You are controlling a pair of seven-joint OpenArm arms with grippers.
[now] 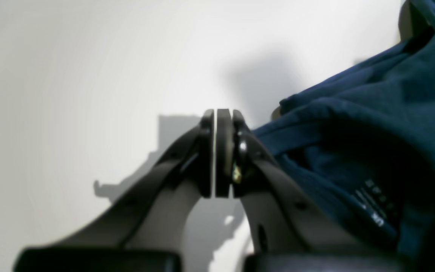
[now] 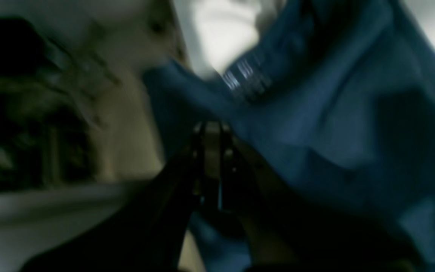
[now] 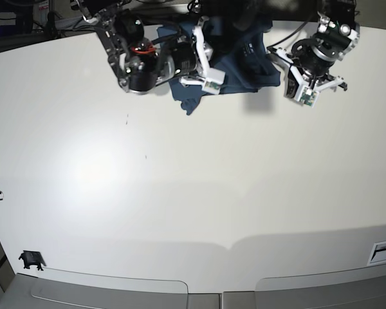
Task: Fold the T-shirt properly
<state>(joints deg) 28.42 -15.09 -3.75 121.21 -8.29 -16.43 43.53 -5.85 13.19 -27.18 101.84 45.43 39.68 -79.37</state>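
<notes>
Left end effector (image 1: 223,151): jaws pressed together, only a thin bright slit between the pads, nothing clamped between them. It hangs over bare white counter (image 1: 89,75), with its shadow cast on the surface beyond. The T-shirt (image 1: 372,124) hangs just beside it on the right of the left wrist view, dark teal-blue and bunched in thick folds; a printed label with pale lettering shows inside the cloth low in that view. Whether cloth touches the outer side of the jaw cannot be told.

Right end effector (image 2: 212,158): the right wrist view is blurred, but the jaws read as together. Blue cloth of the T-shirt (image 2: 315,132) fills the right side of that view and drapes close around the tip; a pale printed patch shows on the cloth above the jaws. Whether any cloth is pinched between the jaws cannot be told.

Base view: the T-shirt (image 3: 241,61) hangs bunched in the air above the far part of the counter (image 3: 193,193), between the two arms. The right arm's end effector (image 3: 206,78) lies at the shirt's near-left edge; the left arm's end effector (image 3: 307,95) stands just off the shirt's right side, over bare counter.
</notes>
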